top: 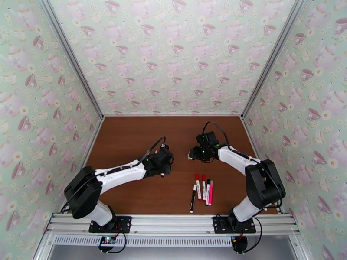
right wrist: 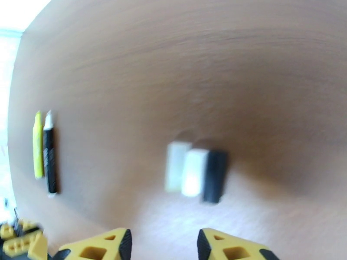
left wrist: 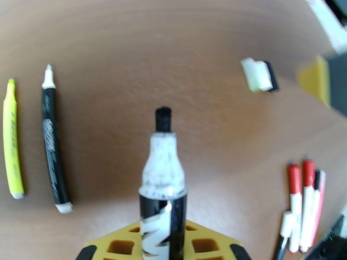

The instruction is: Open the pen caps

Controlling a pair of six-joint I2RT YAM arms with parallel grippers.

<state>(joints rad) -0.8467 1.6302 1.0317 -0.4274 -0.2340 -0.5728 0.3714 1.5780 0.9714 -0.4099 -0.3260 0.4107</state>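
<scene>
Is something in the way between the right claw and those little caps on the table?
No, nothing visible is in the way. The right gripper is open, and the three caps lie side by side just ahead of it, with only bare table between them.

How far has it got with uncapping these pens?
Done: a yellow highlighter and a black pen lie uncapped, three loose caps on the table. In hand: the left end effector grips a black marker, tip bare; the right end effector hangs open above the caps. Left: five pens, seemingly capped.
</scene>
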